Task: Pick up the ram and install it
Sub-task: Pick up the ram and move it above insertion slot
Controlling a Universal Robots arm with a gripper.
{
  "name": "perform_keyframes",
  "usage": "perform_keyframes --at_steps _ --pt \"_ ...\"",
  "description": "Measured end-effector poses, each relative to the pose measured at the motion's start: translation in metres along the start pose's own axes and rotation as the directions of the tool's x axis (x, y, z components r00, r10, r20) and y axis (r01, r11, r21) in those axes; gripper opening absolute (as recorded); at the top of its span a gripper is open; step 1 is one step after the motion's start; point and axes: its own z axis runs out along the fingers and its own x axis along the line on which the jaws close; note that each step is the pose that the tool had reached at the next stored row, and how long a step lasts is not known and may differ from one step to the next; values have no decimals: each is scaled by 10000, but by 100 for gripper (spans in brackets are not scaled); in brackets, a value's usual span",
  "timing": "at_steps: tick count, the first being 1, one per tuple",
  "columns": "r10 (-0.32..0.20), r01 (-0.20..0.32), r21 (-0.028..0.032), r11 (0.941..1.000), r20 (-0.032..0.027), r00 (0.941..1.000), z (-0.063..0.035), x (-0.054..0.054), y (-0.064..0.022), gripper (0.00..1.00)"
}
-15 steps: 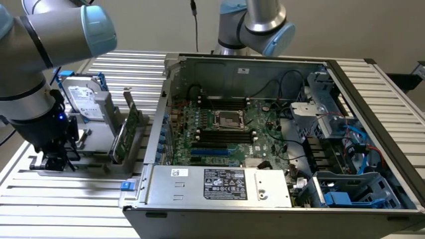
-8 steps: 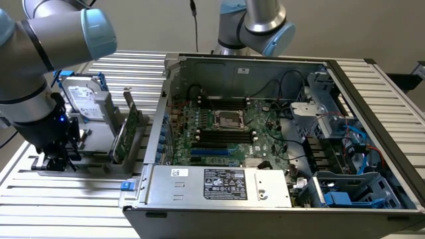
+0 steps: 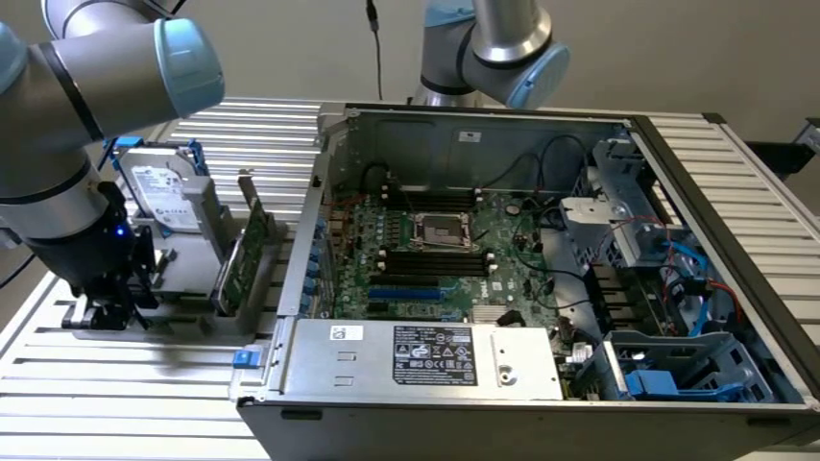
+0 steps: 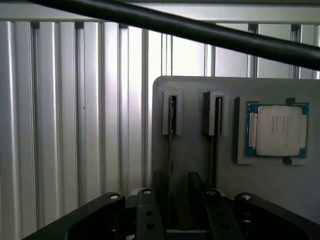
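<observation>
**Gripper straddles the ram in its holder**

At the far left of the exterior view we see the grey robot arm [image 3: 64,144] reaching down, with its black gripper [image 3: 109,309] low over the flat grey plastic holder [image 3: 192,325]. Just to the right stand the silver-labelled hard drive [image 3: 164,197] and the tall green expansion card [image 3: 244,252]. Further right is the open grey metal computer case [image 3: 717,192] with its green motherboard [image 3: 436,259].

In the wrist view the gripper [image 4: 176,181] has its black fingers [image 4: 195,186] apart. The ram [image 4: 172,115], a long thin strip seen dark and edge-on, stands in a slot of the holder [image 4: 195,150] and runs between them. We cannot tell whether either finger touches it. A second strip [image 4: 217,117] stands beside it, and beyond that lies a square silver processor [image 4: 277,131].
</observation>
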Motion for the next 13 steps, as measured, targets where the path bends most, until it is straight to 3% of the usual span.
perform_keyframes --at_steps 13 --pt "-5 5 -5 10000 77 10000 3 62 -20 36"
